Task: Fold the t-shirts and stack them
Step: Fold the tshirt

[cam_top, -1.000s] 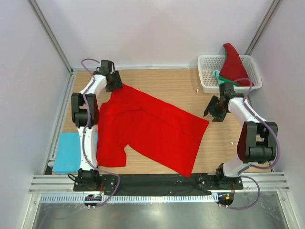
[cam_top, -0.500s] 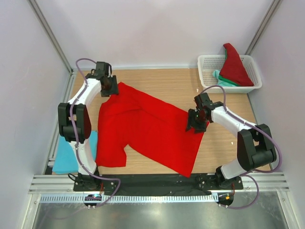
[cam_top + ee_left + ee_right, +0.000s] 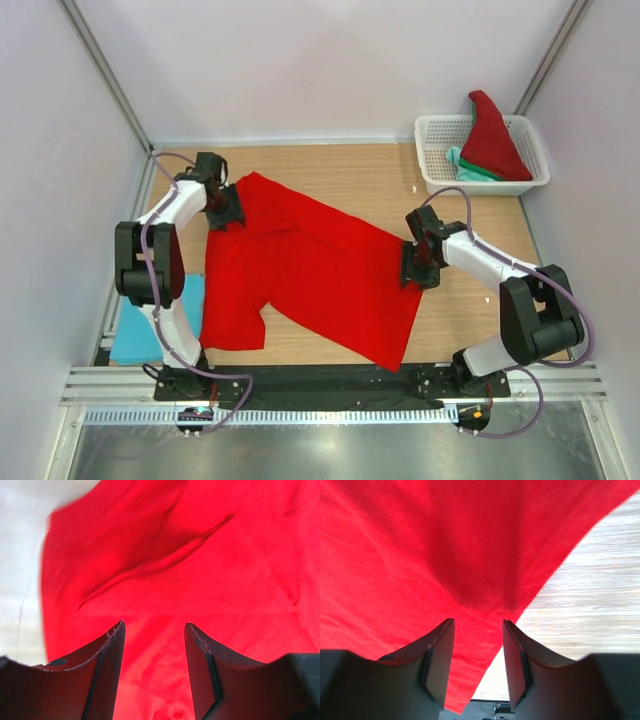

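White walls stand round a brown wooden bench (image 3: 360,180). A big red t-shirt (image 3: 310,270) lies spread out flat in the middle of the bench, turned a bit crooked. One short sleeve points to the near left.

The left arm (image 3: 150,260) goes up from its base at the near edge and bends at the elbow. Then it reaches to the far left part of the red t-shirt. The left hand (image 3: 225,212) points down at the shirt's far left edge. In the left wrist view its two fingers (image 3: 102,670) are spread apart. Red cloth with a long wrinkle fills the gap between them. The fingers are not pinching anything.

The right arm (image 3: 530,320) bends at its elbow on the right side, and its front part reaches left and low over the bench. The right hand (image 3: 415,268) sits over the right corner of the same shirt. In the right wrist view its fingers (image 3: 440,655) are spread too. The edge of the shirt runs between them, with bare wood just beside it.

A white basket (image 3: 430,150) stands in the far right corner. Another red t-shirt (image 3: 492,135) pokes up out of it, and a teal-green t-shirt (image 3: 462,162) lies under that one. A light blue t-shirt (image 3: 135,320) lies flat at the near left, just beside the left arm.
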Controlling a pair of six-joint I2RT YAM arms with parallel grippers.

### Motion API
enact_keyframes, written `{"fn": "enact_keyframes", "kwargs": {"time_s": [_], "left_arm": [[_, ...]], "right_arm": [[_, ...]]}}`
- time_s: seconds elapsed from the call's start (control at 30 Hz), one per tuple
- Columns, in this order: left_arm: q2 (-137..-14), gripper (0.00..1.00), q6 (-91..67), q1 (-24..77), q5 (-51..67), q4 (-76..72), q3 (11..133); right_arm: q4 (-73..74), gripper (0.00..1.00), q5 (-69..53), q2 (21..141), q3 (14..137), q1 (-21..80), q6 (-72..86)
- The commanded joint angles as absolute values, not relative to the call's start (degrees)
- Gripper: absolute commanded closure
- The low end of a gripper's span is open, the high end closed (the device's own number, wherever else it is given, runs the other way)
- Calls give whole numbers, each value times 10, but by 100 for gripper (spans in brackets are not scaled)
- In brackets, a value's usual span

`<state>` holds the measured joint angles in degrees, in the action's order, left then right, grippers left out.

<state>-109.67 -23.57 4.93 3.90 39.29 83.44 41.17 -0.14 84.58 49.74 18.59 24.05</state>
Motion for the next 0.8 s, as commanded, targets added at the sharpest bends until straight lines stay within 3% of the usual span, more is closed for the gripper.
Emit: {"fn": "enact_keyframes", "kwargs": {"time_s": [0.0,0.2,0.47,0.77], "left_arm": [[-1021,48,-278,25,30,366,793],[-1005,48,-264,22,34,380,790],[-980,48,-272,23,24,381,780],[-1057,39,-220,38,167,339,863]], "right_arm": [[396,49,39,824,494,187,239],[353,44,103,842,524,174,259],[301,43,125,968,584,156,253],[265,43,187,1084,633,79,215]]}}
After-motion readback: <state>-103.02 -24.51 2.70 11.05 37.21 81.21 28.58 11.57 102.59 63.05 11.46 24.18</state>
